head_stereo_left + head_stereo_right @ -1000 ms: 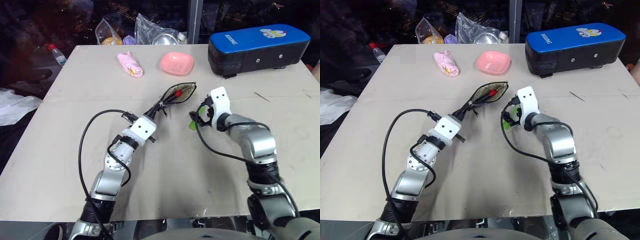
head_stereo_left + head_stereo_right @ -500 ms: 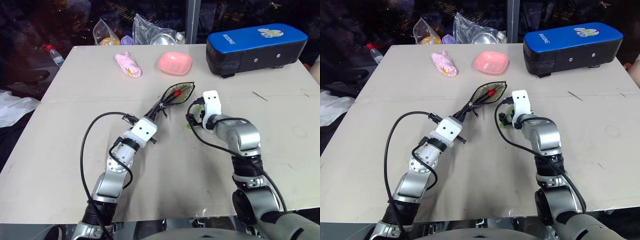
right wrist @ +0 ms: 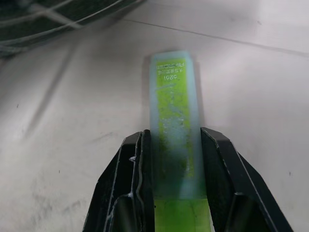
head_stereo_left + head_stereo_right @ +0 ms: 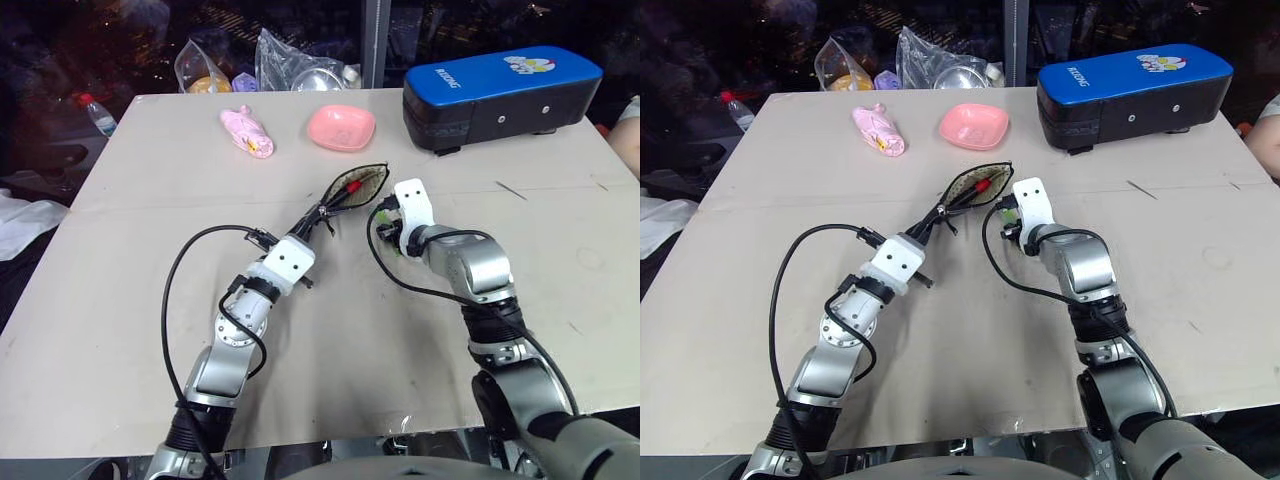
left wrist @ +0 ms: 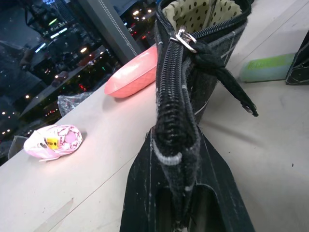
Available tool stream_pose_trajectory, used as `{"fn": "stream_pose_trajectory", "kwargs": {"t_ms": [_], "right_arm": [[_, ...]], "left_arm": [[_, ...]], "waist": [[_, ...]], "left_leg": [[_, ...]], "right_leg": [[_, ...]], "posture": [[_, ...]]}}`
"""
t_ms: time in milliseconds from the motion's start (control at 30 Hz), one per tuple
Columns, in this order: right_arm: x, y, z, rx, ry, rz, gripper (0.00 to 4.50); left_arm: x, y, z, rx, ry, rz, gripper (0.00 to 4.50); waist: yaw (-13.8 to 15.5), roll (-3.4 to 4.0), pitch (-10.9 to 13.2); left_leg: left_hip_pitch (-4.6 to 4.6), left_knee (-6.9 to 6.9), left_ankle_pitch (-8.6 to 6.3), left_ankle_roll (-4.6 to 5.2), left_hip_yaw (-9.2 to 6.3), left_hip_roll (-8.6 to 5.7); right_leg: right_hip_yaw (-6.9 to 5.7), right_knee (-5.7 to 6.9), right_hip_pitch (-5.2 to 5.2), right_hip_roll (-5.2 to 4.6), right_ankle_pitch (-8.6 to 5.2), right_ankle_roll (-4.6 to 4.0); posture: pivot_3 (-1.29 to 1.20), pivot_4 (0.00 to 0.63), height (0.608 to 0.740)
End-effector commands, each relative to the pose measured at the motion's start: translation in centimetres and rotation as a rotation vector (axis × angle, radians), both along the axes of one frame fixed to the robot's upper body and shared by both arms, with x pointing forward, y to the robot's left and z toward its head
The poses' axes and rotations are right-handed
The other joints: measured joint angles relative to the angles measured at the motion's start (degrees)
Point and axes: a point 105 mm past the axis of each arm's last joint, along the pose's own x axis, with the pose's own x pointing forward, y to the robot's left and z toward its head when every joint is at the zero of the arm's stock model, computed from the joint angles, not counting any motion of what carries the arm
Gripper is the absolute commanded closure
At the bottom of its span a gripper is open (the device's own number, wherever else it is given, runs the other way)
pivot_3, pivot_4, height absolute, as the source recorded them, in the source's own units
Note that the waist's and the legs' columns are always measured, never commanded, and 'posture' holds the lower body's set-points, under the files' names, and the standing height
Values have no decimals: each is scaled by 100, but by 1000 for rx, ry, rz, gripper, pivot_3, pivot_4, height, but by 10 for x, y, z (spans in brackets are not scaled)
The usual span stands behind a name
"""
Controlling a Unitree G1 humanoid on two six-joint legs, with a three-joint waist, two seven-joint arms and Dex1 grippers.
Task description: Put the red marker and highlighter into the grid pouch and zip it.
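while pinching the grid pouch (image 5: 193, 72), apparently highlighter (image 3: 174, 111) between right gripper (image 3: 174, 154) fingers

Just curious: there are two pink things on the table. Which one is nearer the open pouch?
The pink bowl: it sits just behind the pouch. The pink wrapped packet lies farther left.

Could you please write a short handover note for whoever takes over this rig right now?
Left gripper: shut on the grid pouch, holding its end with the mouth open.
Right gripper: fingers against both sides of the highlighter, which lies on the table beside the pouch.
Done: the red marker sits in the pouch mouth.
Left: lift the highlighter, put it in the pouch, zip it.
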Motion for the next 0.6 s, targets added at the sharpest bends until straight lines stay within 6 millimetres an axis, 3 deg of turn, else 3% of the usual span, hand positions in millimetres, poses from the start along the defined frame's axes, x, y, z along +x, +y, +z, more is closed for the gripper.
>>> {"fn": "stream_pose_trajectory", "kwargs": {"t_ms": [33, 133, 233, 333, 467, 600], "right_arm": [[9, -22, 10, -33, -76, -39, 3754], [22, -48, 30, -78, -188, -82, 3754], [32, -70, 70, -277, -469, -10, 3754], [24, -67, 99, -478, -714, 232, 3754], [3, -57, 110, -683, -904, 575, 3754], [-4, -53, 117, -838, -999, 750, 3754]], "left_arm": [[-3, -3, 13, -6, -53, -11, 4500], [-2, -5, 14, -5, -53, -21, 4500], [-1, -7, 15, -3, -50, -39, 4500], [1, -10, 17, -1, -50, -59, 4500], [4, -14, 18, 9, -51, -85, 4500], [5, -16, 19, 19, -53, -103, 4500]], "waist": [[32, 0, 0], [59, 0, 1], [74, 2, 5], [64, 11, 15], [8, 10, 16], [12, 10, 18]], "left_leg": [[-1, 0, 0, 0, 0, -1], [-4, 2, 0, 0, 7, -4], [-6, 1, 0, 1, 12, -8], [-7, -3, 0, 1, 11, -7], [-1, -8, 0, 0, 13, 0], [1, -6, 1, -1, 26, 2]], "right_leg": [[-1, 0, 0, -1, 0, 0], [-3, -1, 0, -6, 0, 0], [-3, -4, -1, -7, 0, 1], [2, -6, -7, -4, -1, 2], [6, -10, -8, 9, -2, 3], [9, -8, -8, 9, -2, 2]], "posture": [[0, 150, 717], [0, 150, 717], [0, 150, 717], [0, 150, 717], [0, 150, 717], [0, 150, 717]]}}
